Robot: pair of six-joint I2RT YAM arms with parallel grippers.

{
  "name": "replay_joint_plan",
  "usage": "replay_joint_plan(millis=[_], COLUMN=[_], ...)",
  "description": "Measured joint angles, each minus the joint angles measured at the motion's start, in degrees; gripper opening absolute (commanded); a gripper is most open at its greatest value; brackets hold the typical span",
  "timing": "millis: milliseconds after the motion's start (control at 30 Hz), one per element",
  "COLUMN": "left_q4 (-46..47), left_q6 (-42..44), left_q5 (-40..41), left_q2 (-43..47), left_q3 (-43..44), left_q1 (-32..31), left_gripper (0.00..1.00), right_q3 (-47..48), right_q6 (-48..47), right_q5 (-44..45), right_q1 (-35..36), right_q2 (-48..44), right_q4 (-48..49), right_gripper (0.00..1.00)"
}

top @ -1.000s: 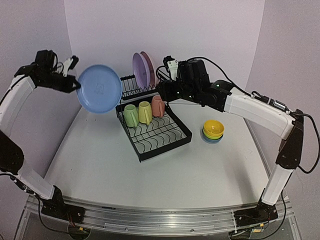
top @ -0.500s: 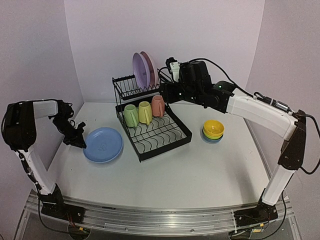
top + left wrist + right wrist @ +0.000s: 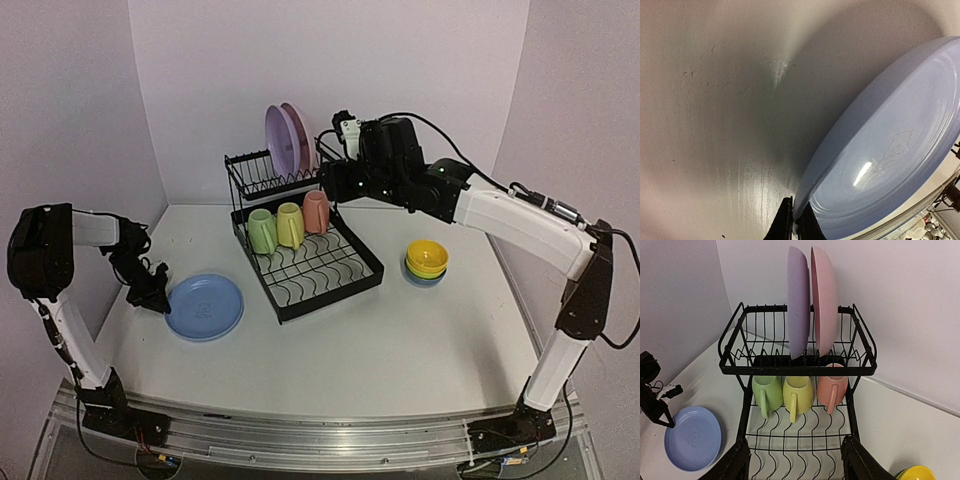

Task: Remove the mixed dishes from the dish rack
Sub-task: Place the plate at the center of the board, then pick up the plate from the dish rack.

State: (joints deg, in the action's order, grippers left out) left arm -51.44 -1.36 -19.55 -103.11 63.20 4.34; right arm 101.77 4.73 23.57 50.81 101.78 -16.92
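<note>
My left gripper (image 3: 152, 298) is shut on the left rim of the blue plate (image 3: 205, 306), which sits low at the table's left; the wrist view shows its rim (image 3: 840, 150) pinched between the fingertips (image 3: 796, 227). The black dish rack (image 3: 305, 262) holds the purple plate (image 3: 277, 140) and pink plate (image 3: 298, 135) upright on its upper shelf. Green (image 3: 766, 390), yellow (image 3: 799, 390) and pink (image 3: 832, 387) mugs lie on the tray base. My right gripper (image 3: 797, 465) hovers open above the rack (image 3: 795, 371), nothing between its fingers.
A stack of bowls with the yellow bowl (image 3: 427, 257) on top stands on the table right of the rack. The back wall rises close behind the rack's upper shelf. The right arm (image 3: 500, 215) stretches over the table's right half.
The left arm has brought the blue plate down from high at the upper left to the table's left side. The right arm has barely moved.
</note>
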Motion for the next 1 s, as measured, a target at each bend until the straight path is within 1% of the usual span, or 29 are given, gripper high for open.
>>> replay_joint_plan(millis=[100,200,233,367,433,533,600,667,767,900,1000], left_q4=[0.58,0.99,1.02,0.74,0.48,1.02,2.98,5.74,9.78,13.37,15.17], left_q6=[-0.28,-0.35,-0.59,-0.72,-0.79,-0.8,-0.8,-0.41,0.15,3.14,5.42], left_q5=[0.25,0.48,0.63,1.43,1.77,1.82,1.73,1.7,1.81,2.27,2.51], left_q2=[0.0,0.08,0.12,2.33,4.27,6.53,7.53,8.46,9.23,9.38,9.38], left_q3=[-0.02,-0.02,-0.02,0.41,2.04,7.36,11.72,15.28,18.47,19.95,20.5], left_q1=[0.0,0.02,0.09,0.27,0.36,0.39,0.39,0.38,0.1,-1.5,-3.34], left_gripper=[0.26,0.4,0.43,0.51,0.54,0.59,0.62,0.63,0.63,0.64,0.64], right_q3=[1.7,4.47,5.63,11.9,15.41,20.94,23.93,26.3,30.22,37.81,38.97], right_q6=[0.02,0.2,0.39,1.34,1.73,1.94,1.5,-1.59,-9.97,-23.41,-32.01], right_q5=[0.02,-0.03,-0.06,-0.49,-0.31,1.25,3.5,6.73,11.79,15.65,17.34], right_q1=[0.0,0.0,0.0,0.0,0.0,0.0,0.09,0.48,1.41,2.96,3.62], right_q2=[0.41,1.55,2.1,5.63,7.77,11.52,14.15,17.14,23.11,33.48,38.12], right_q4=[-0.32,-0.26,-0.36,-0.4,-0.29,0.3,2.29,6.19,15.11,23.8,28.03], right_gripper=[0.58,0.55,0.54,0.52,0.52,0.52,0.52,0.52,0.53,0.52,0.55])
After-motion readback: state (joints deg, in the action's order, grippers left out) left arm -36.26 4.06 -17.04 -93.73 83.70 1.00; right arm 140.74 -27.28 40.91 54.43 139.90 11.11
